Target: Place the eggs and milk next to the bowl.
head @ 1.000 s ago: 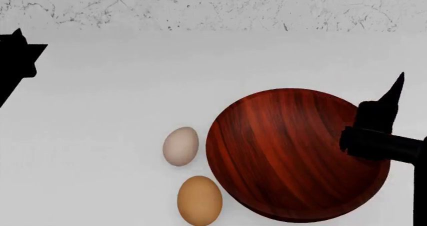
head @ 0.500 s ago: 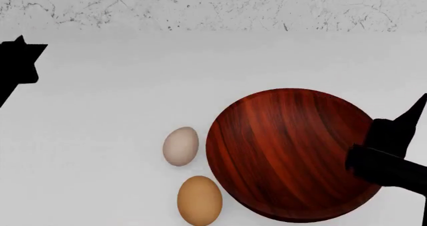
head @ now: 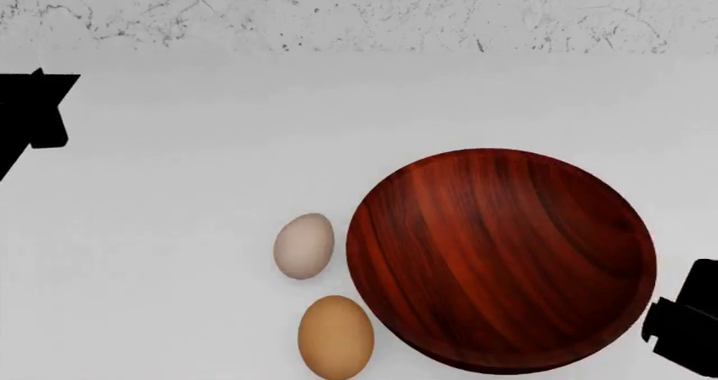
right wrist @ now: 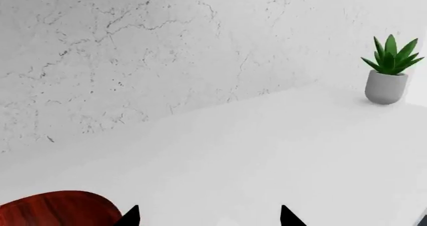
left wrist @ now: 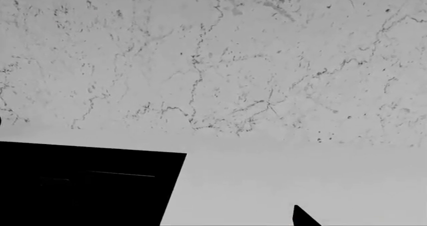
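Note:
The dark reddish-brown wooden bowl stands on the white counter, right of centre in the head view. Its rim also shows in the right wrist view. The pale pinkish egg lies just left of the bowl. The orange-brown egg lies in front of it, close to the bowl's left rim. The milk is out of view. My left gripper is at the far left, well away from the eggs; its fingers stand wide apart and empty. My right gripper is at the bowl's near right, open and empty.
A marbled wall runs along the back of the counter. A small potted plant stands far off in a corner of the counter. A large black shape fills one corner of the left wrist view.
My right gripper has drawn back from over the bowl's right rim to the lower right corner of the head view. My left gripper has dropped slightly. Eggs and bowl have not moved.

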Controlling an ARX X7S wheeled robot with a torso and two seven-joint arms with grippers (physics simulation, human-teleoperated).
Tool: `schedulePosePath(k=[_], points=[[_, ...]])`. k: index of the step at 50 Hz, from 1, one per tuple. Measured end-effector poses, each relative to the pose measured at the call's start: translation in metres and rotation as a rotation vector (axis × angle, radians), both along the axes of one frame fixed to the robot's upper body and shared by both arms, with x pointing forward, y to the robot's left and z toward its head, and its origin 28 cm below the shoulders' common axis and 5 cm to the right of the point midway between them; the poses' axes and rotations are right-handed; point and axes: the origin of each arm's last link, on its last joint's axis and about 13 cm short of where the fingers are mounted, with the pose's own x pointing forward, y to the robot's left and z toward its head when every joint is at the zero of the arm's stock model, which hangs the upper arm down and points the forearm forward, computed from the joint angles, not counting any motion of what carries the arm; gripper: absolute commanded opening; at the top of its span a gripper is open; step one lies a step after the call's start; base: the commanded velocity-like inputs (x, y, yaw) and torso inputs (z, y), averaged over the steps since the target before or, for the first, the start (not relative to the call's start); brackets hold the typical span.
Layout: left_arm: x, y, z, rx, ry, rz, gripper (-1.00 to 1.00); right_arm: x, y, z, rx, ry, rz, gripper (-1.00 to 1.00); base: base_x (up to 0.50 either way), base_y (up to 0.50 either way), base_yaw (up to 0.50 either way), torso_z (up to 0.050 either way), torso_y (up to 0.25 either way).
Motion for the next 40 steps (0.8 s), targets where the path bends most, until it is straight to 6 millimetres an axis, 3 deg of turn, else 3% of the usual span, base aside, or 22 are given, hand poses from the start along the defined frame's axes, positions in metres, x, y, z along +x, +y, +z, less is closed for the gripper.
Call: schedulePosePath(k=[26, 40], points=[[0.001, -0.002, -0.002, 0.003, 0.004, -0.004, 1.0, -0.016, -0.017, -0.014, 0.039, 0.065, -0.143, 1.0, 0.0, 0.0, 0.0, 0.0, 0.0], [0.002, -0.002, -0.004, 0.005, 0.006, -0.003, 1.0, -0.019, -0.016, -0.021, 0.07, 0.096, -0.153, 1.0, 0.0, 0.0, 0.0, 0.0, 0.0]])
